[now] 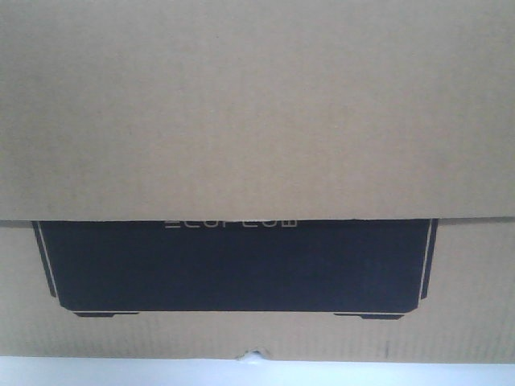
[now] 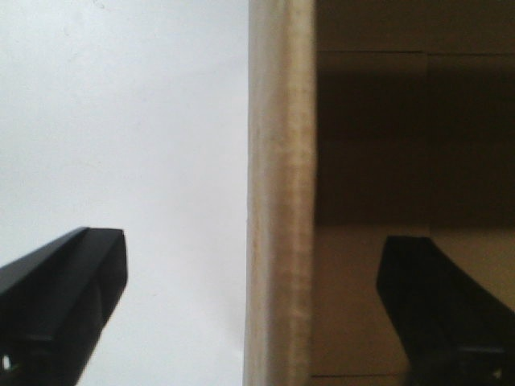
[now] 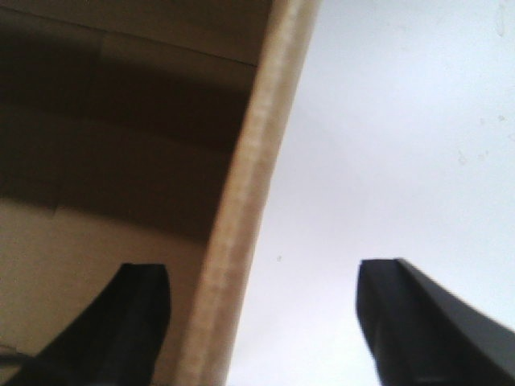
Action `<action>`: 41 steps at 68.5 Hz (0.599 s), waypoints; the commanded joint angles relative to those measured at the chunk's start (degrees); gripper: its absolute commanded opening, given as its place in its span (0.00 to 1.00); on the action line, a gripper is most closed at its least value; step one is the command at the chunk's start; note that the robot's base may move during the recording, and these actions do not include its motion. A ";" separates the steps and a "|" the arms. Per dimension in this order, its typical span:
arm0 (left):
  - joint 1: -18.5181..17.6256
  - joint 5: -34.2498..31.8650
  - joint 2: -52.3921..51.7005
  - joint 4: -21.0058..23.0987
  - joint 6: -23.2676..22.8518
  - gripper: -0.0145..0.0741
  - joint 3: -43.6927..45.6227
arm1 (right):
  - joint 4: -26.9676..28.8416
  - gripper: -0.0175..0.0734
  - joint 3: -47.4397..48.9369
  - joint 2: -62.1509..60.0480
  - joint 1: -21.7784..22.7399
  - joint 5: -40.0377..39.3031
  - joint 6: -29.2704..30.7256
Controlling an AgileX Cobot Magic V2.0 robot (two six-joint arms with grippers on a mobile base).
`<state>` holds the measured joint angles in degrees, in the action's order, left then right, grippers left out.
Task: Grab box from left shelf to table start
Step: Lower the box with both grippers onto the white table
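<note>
Box (image 1: 257, 112) fills front view; black panel at 6 o'clock, thin pale strip of desk (image 1: 121, 371) below its bottom edge.

Left end effector (image 2: 253, 310): fingers spread wide, straddling an upright box wall, one finger inside, one outside; not clamped, no visible contact. Right end effector (image 3: 261, 322): same, wall from 7 to 1 o'clock.

Likely reason: both arms pinch opposite walls since box is too large for one.

Wrist cams show straddle; front cam shows no arms. Shelf not visible.
</note>
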<state>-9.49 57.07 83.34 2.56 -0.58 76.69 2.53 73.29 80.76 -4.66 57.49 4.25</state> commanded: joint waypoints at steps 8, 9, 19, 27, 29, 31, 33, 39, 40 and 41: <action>-0.04 -0.19 -1.79 0.46 0.18 0.81 2.29 | -0.67 0.88 1.51 -2.76 0.23 -1.50 0.18; -0.04 -0.05 -1.79 0.65 0.18 0.81 2.39 | -0.67 0.88 1.51 -2.91 0.23 -1.59 0.19; -0.04 1.24 -3.31 1.26 0.18 0.81 3.73 | -0.67 0.88 2.73 -5.26 0.23 -1.59 -0.38; -0.04 1.13 -6.53 1.24 0.18 0.81 4.55 | -0.67 0.88 3.71 -8.06 0.23 -1.45 -0.38; -0.04 1.13 -7.57 1.24 0.18 0.81 4.71 | -0.67 0.88 3.78 -8.99 0.23 -1.38 -0.38; -0.04 0.94 -8.72 1.24 0.18 0.81 4.71 | -0.67 0.88 3.78 -10.01 0.23 -1.38 -0.38; -0.04 0.86 -9.92 1.24 0.18 0.81 4.71 | -0.67 0.88 3.78 -11.05 0.23 -1.38 -0.38; -0.04 0.86 -13.70 1.01 0.18 0.80 4.71 | -0.67 0.88 3.78 -14.10 0.23 -1.16 -0.38; -0.04 0.86 -14.03 1.01 0.18 0.80 4.71 | -0.67 0.88 3.78 -14.69 0.23 -1.09 -0.38; -0.04 0.86 -14.69 1.01 0.18 0.79 4.71 | -0.67 0.88 3.78 -15.30 0.23 -1.04 -0.38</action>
<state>-9.49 60.10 73.76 3.15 -0.37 79.30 2.45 74.81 70.26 -4.66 58.58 3.80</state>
